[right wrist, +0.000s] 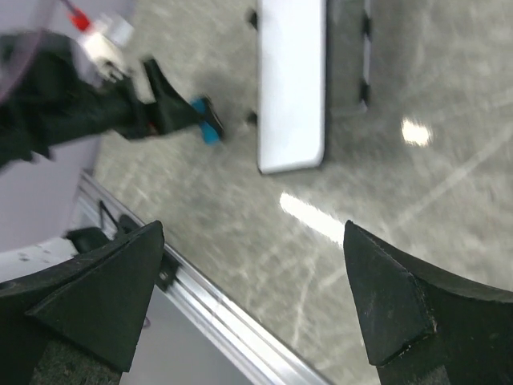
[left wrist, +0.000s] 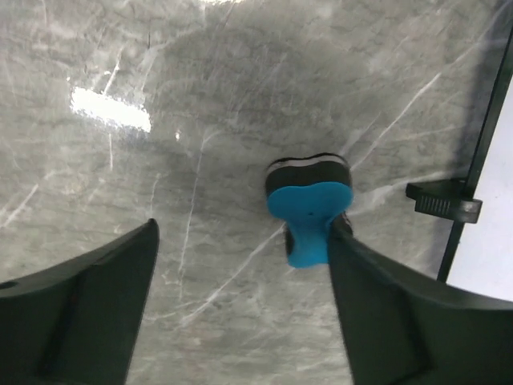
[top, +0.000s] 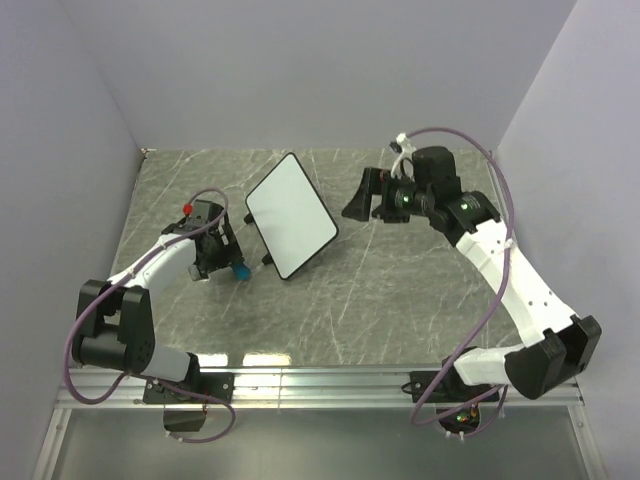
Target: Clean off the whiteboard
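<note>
The whiteboard [top: 290, 215] stands on the marble table, tilted diagonally, and its face shows no marks. The right wrist view shows it [right wrist: 292, 80] at the top; the left wrist view shows only its edge [left wrist: 490, 249] and one black foot [left wrist: 442, 200]. A small blue eraser [top: 243, 270] sits on the table by the board's near-left edge. My left gripper [top: 220, 266] is open just above the table, and the eraser [left wrist: 309, 204] sits just beyond its fingertips, not clamped. My right gripper [top: 362, 197] is open and empty, raised to the right of the board.
An aluminium rail [top: 320, 378] runs along the table's near edge and also shows in the right wrist view [right wrist: 208, 305]. Grey walls close in the back and both sides. The left arm [right wrist: 72, 104] shows in the right wrist view.
</note>
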Robot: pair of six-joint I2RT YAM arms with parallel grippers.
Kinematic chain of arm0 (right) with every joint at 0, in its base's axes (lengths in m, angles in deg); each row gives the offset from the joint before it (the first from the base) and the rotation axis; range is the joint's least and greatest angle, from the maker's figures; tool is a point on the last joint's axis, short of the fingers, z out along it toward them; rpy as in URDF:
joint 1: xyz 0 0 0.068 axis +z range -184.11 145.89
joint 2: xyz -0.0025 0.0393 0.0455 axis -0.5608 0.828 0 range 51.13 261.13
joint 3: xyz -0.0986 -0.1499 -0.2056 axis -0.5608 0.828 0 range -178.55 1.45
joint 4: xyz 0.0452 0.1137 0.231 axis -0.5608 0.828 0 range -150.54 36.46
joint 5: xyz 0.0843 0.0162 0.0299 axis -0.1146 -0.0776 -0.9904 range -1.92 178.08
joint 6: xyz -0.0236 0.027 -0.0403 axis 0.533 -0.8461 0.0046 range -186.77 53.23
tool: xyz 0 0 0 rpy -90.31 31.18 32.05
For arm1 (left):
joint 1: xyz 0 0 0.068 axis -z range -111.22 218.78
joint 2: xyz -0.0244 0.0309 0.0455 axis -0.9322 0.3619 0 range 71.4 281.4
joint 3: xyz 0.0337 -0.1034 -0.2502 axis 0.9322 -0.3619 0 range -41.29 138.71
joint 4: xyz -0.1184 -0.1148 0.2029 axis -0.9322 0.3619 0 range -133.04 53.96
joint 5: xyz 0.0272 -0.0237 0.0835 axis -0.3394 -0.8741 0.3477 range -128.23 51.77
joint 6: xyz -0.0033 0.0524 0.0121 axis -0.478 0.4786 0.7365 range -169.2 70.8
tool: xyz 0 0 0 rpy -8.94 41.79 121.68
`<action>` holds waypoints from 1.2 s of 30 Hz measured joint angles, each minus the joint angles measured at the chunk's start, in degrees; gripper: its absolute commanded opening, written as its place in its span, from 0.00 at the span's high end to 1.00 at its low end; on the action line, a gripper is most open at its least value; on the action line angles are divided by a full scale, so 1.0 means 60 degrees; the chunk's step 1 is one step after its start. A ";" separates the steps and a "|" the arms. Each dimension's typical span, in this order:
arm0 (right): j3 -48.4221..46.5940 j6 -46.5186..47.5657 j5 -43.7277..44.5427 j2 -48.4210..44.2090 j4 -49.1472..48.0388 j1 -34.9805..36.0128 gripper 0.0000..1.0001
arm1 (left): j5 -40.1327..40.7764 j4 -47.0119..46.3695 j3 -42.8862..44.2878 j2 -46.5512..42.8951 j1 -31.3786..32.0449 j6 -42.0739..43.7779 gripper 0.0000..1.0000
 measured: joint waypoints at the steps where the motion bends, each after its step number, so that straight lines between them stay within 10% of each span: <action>1: 0.0404 0.0000 0.0051 -0.0175 0.0007 -0.0004 0.00 | 0.0004 0.0036 0.0007 0.0000 0.0000 -0.0004 0.01; 18: 0.3606 0.0066 0.0987 -0.3814 0.0430 -0.0022 0.00 | -0.0772 0.1829 0.2976 0.1224 -0.0040 0.0095 0.05; 22: 0.3858 0.0062 0.1053 -0.4295 0.0703 -0.0022 0.00 | -0.1060 0.2510 0.2342 0.1745 -0.0171 0.0025 0.65; 30: 0.4065 0.0022 0.1089 -0.5668 0.1279 -0.0022 0.00 | -0.1738 0.3464 0.2787 0.1800 -0.0372 -0.0015 1.00; 31: 0.4073 0.0022 0.1126 -0.5807 0.1399 -0.0022 0.00 | -0.1756 0.3501 0.2896 0.1803 -0.0339 0.0000 0.88; 33: 0.4073 0.0025 0.1209 -0.6058 0.1614 -0.0022 0.00 | -0.1719 0.3628 0.3111 0.1789 -0.0255 0.0138 0.01; 36: 0.4080 0.0018 0.1311 -0.6495 0.2007 -0.0022 0.00 | -0.1450 0.3934 0.3228 0.1774 -0.0197 0.0109 0.01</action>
